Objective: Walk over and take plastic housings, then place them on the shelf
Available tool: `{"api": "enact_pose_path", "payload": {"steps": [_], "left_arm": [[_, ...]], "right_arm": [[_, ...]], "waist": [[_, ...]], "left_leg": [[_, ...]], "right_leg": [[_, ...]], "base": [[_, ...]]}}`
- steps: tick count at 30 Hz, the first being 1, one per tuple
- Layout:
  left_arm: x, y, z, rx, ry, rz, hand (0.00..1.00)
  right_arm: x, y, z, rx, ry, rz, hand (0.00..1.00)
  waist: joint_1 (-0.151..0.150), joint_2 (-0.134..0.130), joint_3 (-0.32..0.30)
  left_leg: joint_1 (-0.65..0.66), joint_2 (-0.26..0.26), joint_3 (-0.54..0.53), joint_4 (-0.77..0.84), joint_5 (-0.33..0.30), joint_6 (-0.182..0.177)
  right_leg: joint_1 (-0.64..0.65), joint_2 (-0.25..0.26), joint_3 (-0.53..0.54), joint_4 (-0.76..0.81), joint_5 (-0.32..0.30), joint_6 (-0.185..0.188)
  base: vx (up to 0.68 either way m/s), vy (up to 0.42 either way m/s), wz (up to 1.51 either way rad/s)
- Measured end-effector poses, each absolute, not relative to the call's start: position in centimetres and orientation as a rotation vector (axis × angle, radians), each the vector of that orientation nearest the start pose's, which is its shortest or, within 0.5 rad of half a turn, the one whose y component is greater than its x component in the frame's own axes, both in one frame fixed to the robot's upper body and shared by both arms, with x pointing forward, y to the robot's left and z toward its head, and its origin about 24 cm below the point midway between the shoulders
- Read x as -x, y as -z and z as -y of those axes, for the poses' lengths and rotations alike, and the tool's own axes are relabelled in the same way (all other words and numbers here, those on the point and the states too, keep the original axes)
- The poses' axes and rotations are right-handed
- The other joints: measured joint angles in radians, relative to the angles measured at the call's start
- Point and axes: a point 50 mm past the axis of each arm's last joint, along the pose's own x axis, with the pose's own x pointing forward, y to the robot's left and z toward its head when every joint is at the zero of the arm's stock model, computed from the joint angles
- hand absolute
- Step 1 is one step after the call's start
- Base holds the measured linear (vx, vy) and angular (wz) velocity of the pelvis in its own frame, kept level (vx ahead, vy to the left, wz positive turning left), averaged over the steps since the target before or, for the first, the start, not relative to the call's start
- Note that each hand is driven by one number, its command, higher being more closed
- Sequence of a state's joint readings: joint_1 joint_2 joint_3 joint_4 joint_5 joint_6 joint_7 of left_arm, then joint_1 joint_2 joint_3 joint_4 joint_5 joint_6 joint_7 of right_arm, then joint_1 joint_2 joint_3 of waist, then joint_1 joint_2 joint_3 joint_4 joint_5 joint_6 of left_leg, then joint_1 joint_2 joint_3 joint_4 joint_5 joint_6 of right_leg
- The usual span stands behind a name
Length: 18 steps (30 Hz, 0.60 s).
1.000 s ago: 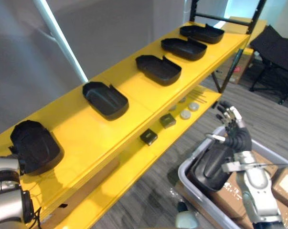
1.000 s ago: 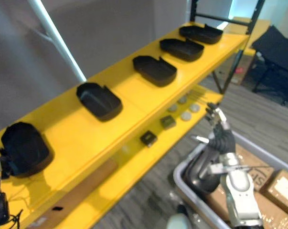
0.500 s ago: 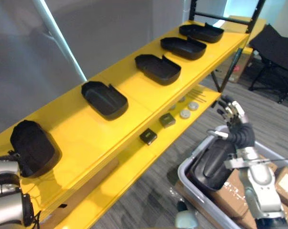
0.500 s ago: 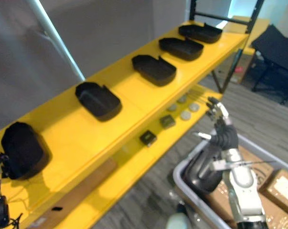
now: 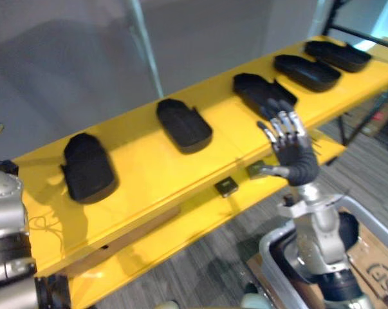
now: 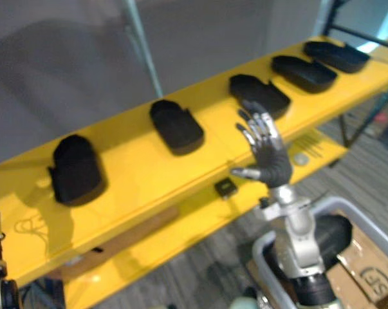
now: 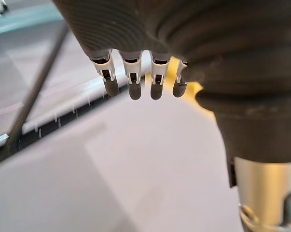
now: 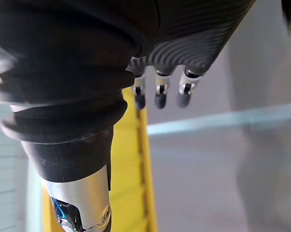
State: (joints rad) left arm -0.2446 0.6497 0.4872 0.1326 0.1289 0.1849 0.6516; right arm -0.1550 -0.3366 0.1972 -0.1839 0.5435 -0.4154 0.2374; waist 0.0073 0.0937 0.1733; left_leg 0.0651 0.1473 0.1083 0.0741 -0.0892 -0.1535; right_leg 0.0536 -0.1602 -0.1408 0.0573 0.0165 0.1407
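Several black plastic housings lie in a row on the top board of the yellow shelf (image 5: 142, 187): one at the left (image 5: 87, 168), one further along (image 5: 184, 124), a third (image 5: 264, 90) and two more toward the far right (image 5: 307, 71). My right hand (image 5: 288, 147) is raised in front of the shelf with fingers spread, open and holding nothing. Below it another black housing (image 6: 332, 232) lies in a grey bin (image 5: 271, 241). My left hand (image 7: 131, 84) has relaxed, empty fingers; its arm (image 5: 4, 212) stands at the lower left.
The lower shelf board carries small dark blocks (image 5: 227, 187) and a pale disc (image 6: 301, 158). Cardboard boxes (image 5: 374, 257) sit in the bin at the lower right. A grey wall with a pale slanted bar (image 5: 145, 45) rises behind the shelf. Grey carpet lies below.
My right hand has lifted from the housing in the bin to shelf height, empty. The camera has swung, so the whole shelf sits differently in view.
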Motion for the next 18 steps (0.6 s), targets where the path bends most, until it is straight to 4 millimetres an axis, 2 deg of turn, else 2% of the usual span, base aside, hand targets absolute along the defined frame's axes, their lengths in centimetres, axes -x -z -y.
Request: {"api": "enact_pose_path", "payload": {"steps": [2,4,7,9,12,14,16,18], "left_arm": [[-21.9,-17.3,-37.6,-0.565,-1.205,0.290,0.00],[-19.8,-16.1,-36.9,-0.541,-1.181,0.313,0.00],[-18.1,-14.9,-35.2,-0.460,-1.091,0.369,0.00],[-16.9,-14.6,-34.0,-0.403,-1.049,0.418,0.00],[-14.7,-14.9,-32.6,-0.389,-1.021,0.517,0.00],[-14.0,-15.2,-31.6,-0.381,-0.989,0.564,0.00],[-13.1,-15.0,-30.7,-0.334,-0.959,0.597,0.00],[-12.7,-14.9,-30.2,-0.307,-0.936,0.615,0.00]], "right_arm": [[-25.1,-14.8,12.9,-0.210,-0.515,0.631,0.00],[-25.3,-14.1,11.6,-0.210,-0.529,0.590,0.00],[-25.5,-13.4,10.8,-0.210,-0.535,0.543,0.00],[-25.4,-13.2,10.1,-0.208,-0.555,0.536,0.00],[-25.1,-12.8,8.6,-0.219,-0.593,0.518,0.00],[-25.0,-12.2,7.9,-0.215,-0.605,0.492,0.00],[-25.0,-11.8,7.4,-0.180,-0.596,0.466,0.00],[-25.1,-11.7,7.4,-0.179,-0.570,0.462,0.00]], "waist": [[0.033,-0.008,-0.005],[0.077,-0.034,-0.020],[0.122,-0.062,-0.036],[0.143,-0.071,-0.041],[0.151,-0.090,-0.053],[0.154,-0.091,-0.053],[0.178,-0.093,-0.054],[0.189,-0.097,-0.051]], "left_leg": [[-0.001,-0.003,-0.044,-0.016,0.014,-0.002],[-0.019,-0.009,-0.097,-0.026,0.029,-0.004],[-0.035,-0.027,-0.160,-0.032,0.043,-0.002],[-0.037,-0.046,-0.182,-0.032,0.044,0.000],[-0.050,-0.068,-0.208,-0.034,0.037,0.003],[-0.059,-0.060,-0.202,-0.031,0.045,0.007],[-0.064,-0.060,-0.205,-0.031,0.052,0.010],[-0.067,-0.059,-0.206,-0.033,0.056,0.011]], "right_leg": [[0.023,-0.003,-0.051,-0.005,-0.001,-0.001],[0.041,-0.011,-0.110,-0.010,-0.006,-0.009],[0.062,-0.024,-0.175,-0.008,-0.010,-0.015],[0.081,-0.038,-0.206,-0.002,-0.022,-0.006],[0.093,-0.063,-0.243,0.016,-0.055,0.004],[0.104,-0.063,-0.270,0.022,-0.058,0.003],[0.105,-0.062,-0.276,0.022,-0.058,0.002],[0.105,-0.062,-0.283,0.022,-0.058,0.002]], "base": [[0.03,-0.022,0.65],[0.03,-0.009,0.67],[0.02,-0.006,0.67],[-0.01,0.021,0.41],[-0.04,0.015,0.42],[-0.03,-0.008,0.43],[-0.02,0.004,0.14],[-0.02,0.002,0.07]]}}
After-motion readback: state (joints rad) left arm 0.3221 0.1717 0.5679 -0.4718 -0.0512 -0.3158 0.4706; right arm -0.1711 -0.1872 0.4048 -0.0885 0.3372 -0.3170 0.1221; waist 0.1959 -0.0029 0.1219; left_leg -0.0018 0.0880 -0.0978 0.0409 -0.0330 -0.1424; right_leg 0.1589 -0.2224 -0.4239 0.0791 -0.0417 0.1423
